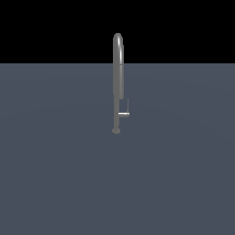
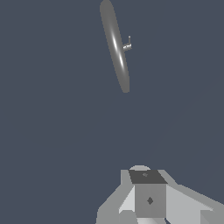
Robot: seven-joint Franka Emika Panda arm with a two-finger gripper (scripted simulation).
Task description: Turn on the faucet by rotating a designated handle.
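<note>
The faucet (image 1: 117,82) is a tall slim grey pipe with an arched top, standing upright on a small round base on the flat grey floor. The handle (image 1: 124,113) is a small L-shaped silver lever low on the pipe, on the exterior view's right side, with its slim bar pointing up. In the wrist view the faucet (image 2: 115,46) appears far off, with the handle (image 2: 127,45) sticking out beside it. My gripper (image 2: 146,176) shows as a grey block at the edge of the wrist view, well away from the faucet. Its jaws are distinguishable on either side of the block. The arm is absent from the exterior view.
A flat grey-blue floor (image 1: 55,174) spreads all around the faucet, with a black background behind it. No other objects show.
</note>
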